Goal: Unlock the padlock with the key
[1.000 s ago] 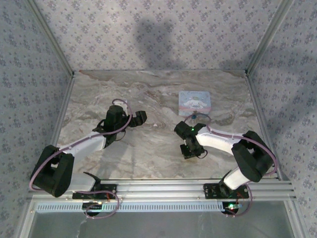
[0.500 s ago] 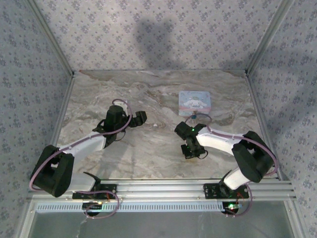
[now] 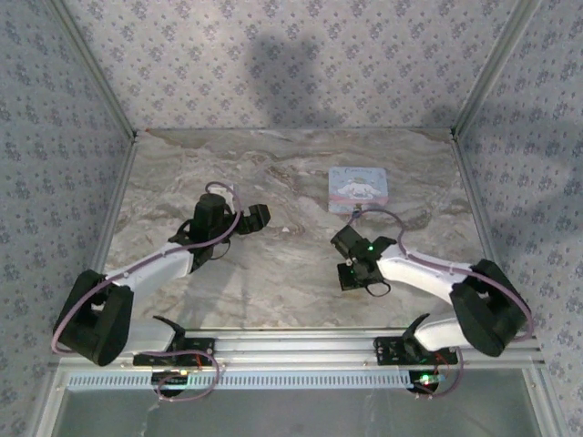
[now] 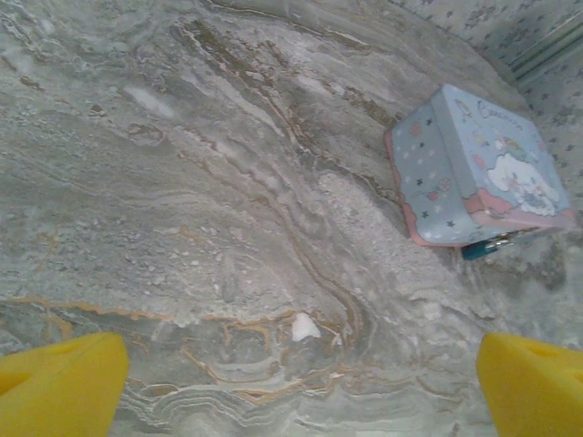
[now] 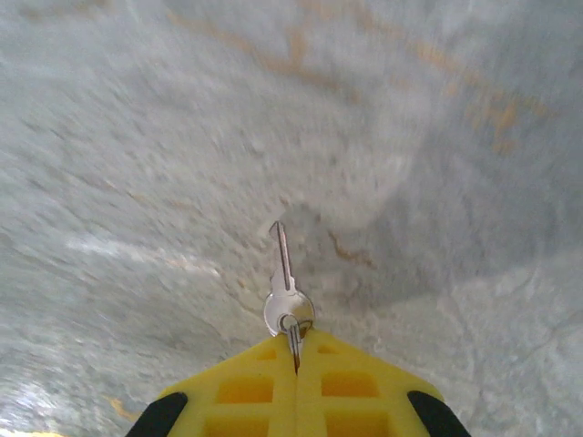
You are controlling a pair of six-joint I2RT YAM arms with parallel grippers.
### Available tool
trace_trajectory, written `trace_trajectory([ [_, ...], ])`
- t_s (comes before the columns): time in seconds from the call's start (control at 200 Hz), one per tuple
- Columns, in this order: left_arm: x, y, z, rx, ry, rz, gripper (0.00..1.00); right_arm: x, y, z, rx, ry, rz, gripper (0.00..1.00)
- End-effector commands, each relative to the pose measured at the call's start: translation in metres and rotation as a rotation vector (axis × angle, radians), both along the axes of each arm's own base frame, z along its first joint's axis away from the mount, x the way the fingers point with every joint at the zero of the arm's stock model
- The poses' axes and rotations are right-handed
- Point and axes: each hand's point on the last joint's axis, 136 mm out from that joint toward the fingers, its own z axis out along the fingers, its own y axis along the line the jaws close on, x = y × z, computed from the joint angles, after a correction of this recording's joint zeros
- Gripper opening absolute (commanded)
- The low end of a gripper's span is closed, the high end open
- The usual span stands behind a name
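**Right pincer (image 5: 296, 350) gripping the key (image 5: 283, 259) over a marbled surface (image 4: 182, 182)**

The yellow fingers are pressing shut on a thin metal link at the key's round head, the blade pointing away from the pincer. The left pincer (image 4: 301, 387) is hanging open, fingertips wide apart. The padlock (image 4: 483, 248), tiny and blue, is lying just beside one edge of the cartoon-printed tin (image 4: 474, 173), toward the surface's far right.

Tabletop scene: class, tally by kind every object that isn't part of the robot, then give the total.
Tin: 1
Padlock: 1
Key: 1
Total: 3
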Motion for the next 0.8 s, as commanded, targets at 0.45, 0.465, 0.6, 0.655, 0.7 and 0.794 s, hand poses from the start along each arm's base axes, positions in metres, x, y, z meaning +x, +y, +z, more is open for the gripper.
trace_trajectory([
  [0.45, -0.029, -0.077, 0.09, -0.341, -0.012, -0.309, 0.77, 0.092, 0.064, 0.162, 0.372, -0.804, 0.224, 0.0],
  [0.465, -0.029, -0.08, 0.092, -0.344, -0.016, -0.32, 0.76, 0.091, 0.066, 0.164, 0.378, -0.812, 0.231, 0.0],
  [0.6, -0.038, -0.108, 0.101, -0.358, -0.02, -0.403, 0.69, 0.092, 0.078, 0.183, 0.419, -0.879, 0.279, 0.0],
  [0.655, -0.04, -0.118, 0.102, -0.361, -0.018, -0.429, 0.66, 0.091, 0.083, 0.188, 0.437, -0.892, 0.299, 0.0],
  [0.7, -0.041, -0.125, 0.102, -0.365, -0.016, -0.444, 0.64, 0.089, 0.088, 0.191, 0.456, -0.9, 0.316, 0.0],
  [0.794, -0.041, -0.136, 0.102, -0.38, -0.008, -0.466, 0.59, 0.087, 0.094, 0.194, 0.475, -0.898, 0.333, 0.0],
])
